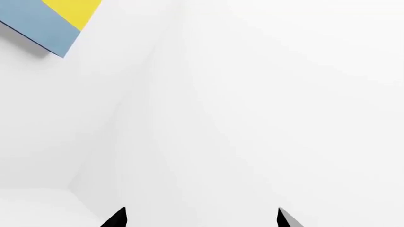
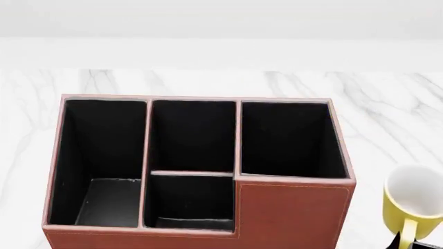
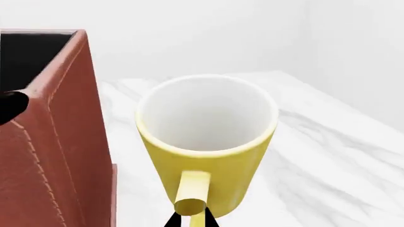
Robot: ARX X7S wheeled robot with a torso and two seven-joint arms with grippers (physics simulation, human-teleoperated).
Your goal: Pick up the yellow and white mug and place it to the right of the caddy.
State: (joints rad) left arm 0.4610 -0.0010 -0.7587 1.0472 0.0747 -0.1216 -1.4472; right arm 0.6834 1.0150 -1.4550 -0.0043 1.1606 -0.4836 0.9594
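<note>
— Since the yellow and white mug sits upright just ahead of the right hand, with its handle pointing back at the fingertips, which step would you say this is?

— The placing, near its end by my reading. The mug stands beside the caddy, on the side of the caddy's stepped corner, and the head view has it on the marble table to the caddy's right — where the task wants it.

— Touching the caddy?

— No, a strip of table shows between them, though they are close.

— And is the right hand gripping it?

— I cannot tell. Only two dark tips show, close together at the base of the handle; whether they pinch it is cut off by the frame edge. Whether the mug's base is fully down is hidden too.

— The left hand?

— Its two tips stand well apart, nothing between them; ahead of it is blank white, with a blue and yellow panel far off to one side.

— Next move?

— If the mug is seated, the fingers should let go of the handle and back straight away from it, without nudging the mug toward the caddy wall.
</note>
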